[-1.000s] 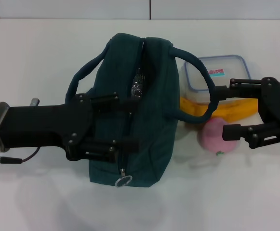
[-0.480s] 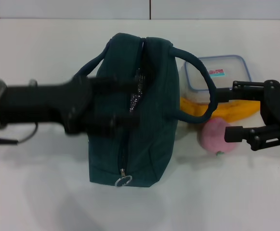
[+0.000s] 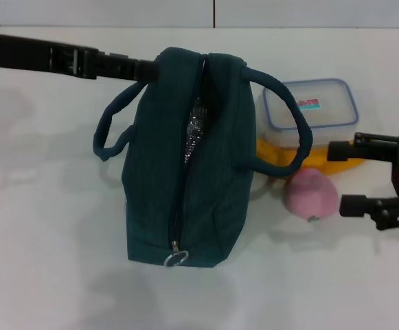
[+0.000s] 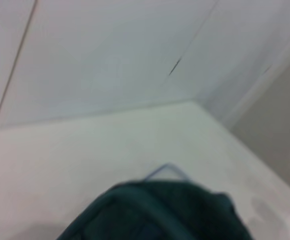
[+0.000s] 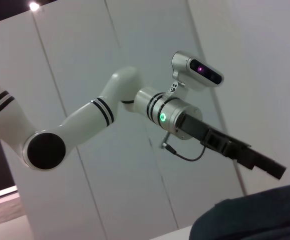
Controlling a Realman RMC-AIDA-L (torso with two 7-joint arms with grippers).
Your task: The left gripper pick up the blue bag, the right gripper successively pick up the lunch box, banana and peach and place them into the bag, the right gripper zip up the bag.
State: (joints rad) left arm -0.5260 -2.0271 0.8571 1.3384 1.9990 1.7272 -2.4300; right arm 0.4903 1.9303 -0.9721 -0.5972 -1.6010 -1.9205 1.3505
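The dark blue-green bag (image 3: 199, 179) lies on the white table with its zip partly undone, showing silver lining, and its handles flopped to both sides. My left gripper (image 3: 143, 69) reaches in from the far left and meets the bag's far left corner by the handle. The right wrist view shows this left gripper (image 5: 269, 167) above the bag (image 5: 254, 215). To the right of the bag sit the clear lunch box (image 3: 311, 105), the yellow banana (image 3: 336, 163) and the pink peach (image 3: 311, 194). My right gripper (image 3: 340, 177) is open, just right of the peach.
A metal zip-pull ring (image 3: 176, 258) hangs at the bag's near end. The left wrist view shows the bag's top (image 4: 154, 212), a corner of the lunch box (image 4: 167, 169) behind it, and the wall.
My left arm has swung from over the bag's middle to its far left corner. The right gripper has barely moved.
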